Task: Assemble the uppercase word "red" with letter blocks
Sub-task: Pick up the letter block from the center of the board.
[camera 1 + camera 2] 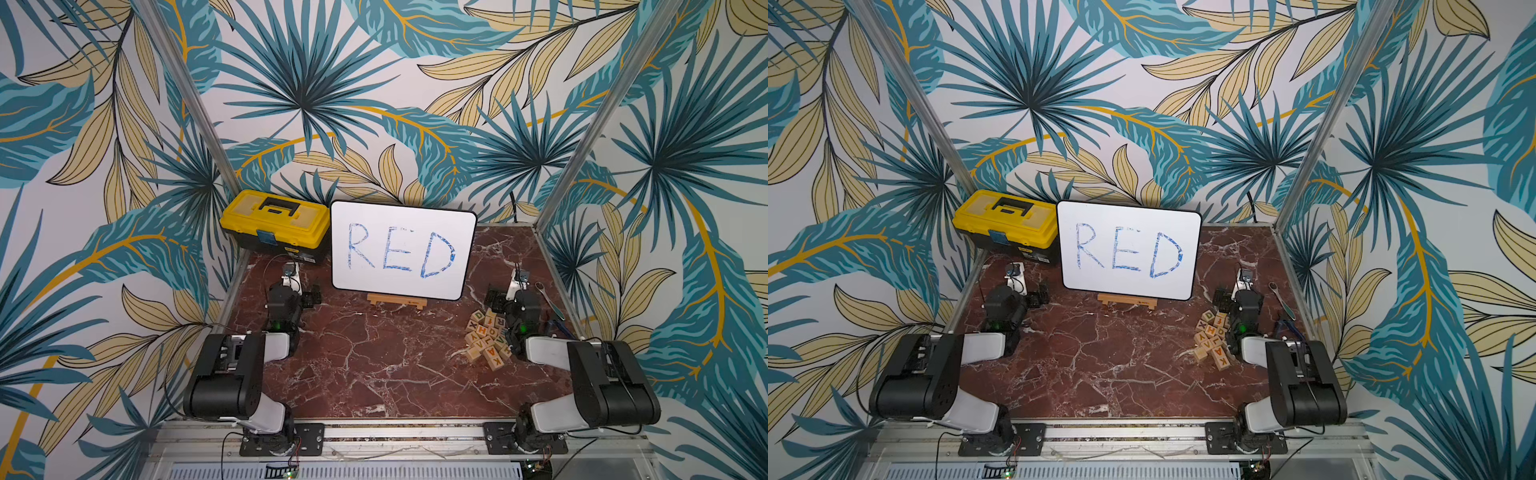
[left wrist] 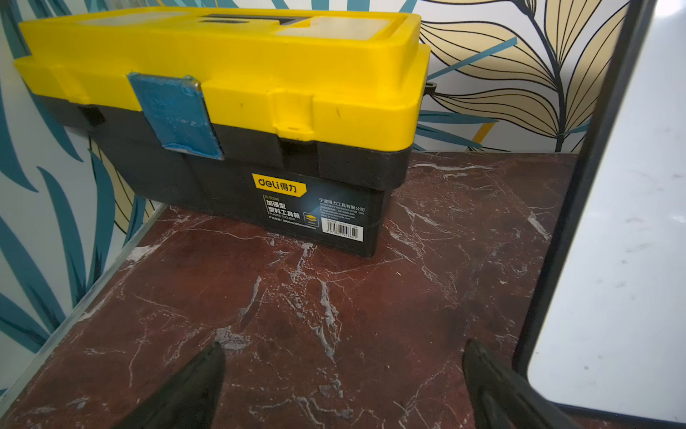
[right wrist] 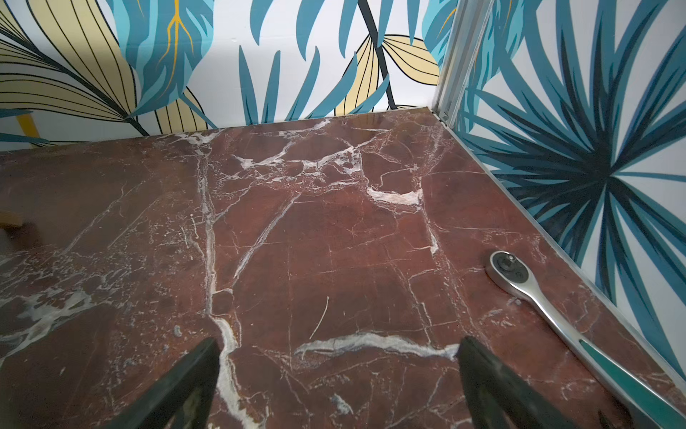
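Pale wooden letter blocks are lying in a jumbled heap on the marble table, just beside the right arm, on the near side of the right gripper and well apart from the left gripper. Both are hanging spread wide and empty; right arm is sitting nearer.

Before you, tropical-leaf wallpaper in teal and tan wraps three sides; red-brown marble tabletop veined white; aluminium posts rise at far corners.
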Action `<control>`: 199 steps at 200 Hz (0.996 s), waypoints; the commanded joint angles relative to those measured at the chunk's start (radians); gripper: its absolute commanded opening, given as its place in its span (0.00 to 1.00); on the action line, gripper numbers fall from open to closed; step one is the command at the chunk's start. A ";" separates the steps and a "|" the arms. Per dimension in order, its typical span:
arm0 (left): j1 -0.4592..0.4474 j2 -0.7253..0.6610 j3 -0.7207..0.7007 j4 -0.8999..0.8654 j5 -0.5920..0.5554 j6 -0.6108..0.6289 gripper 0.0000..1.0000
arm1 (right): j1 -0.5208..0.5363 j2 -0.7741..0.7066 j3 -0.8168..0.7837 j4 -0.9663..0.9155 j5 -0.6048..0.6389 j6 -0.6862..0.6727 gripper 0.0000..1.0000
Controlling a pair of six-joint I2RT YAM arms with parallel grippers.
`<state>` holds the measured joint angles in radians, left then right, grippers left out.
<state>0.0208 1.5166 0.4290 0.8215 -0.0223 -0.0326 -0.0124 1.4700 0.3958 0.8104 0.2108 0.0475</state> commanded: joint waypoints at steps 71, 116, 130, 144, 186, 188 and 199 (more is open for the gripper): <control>0.004 0.003 -0.018 -0.002 -0.007 0.008 1.00 | 0.001 0.000 0.005 -0.008 -0.007 -0.006 0.99; 0.004 0.004 -0.018 -0.002 -0.007 0.008 1.00 | 0.000 -0.002 0.005 -0.008 -0.007 -0.005 0.99; 0.004 0.004 -0.018 -0.003 -0.008 0.008 1.00 | 0.000 0.000 0.006 -0.008 -0.007 -0.006 0.99; 0.004 0.004 -0.018 -0.002 -0.007 0.008 1.00 | 0.000 0.002 0.006 -0.005 -0.006 -0.004 0.99; 0.004 0.004 -0.018 -0.003 -0.009 0.007 1.00 | 0.000 0.003 0.008 -0.009 -0.008 -0.003 0.99; 0.004 0.004 -0.018 -0.003 -0.009 0.007 0.99 | 0.000 0.003 0.008 -0.009 -0.009 -0.002 0.99; 0.004 0.004 -0.018 -0.002 -0.008 0.007 1.00 | 0.000 0.003 0.008 -0.007 -0.008 -0.003 0.89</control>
<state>0.0208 1.5166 0.4290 0.8215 -0.0223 -0.0330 -0.0124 1.4700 0.3958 0.8104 0.2081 0.0467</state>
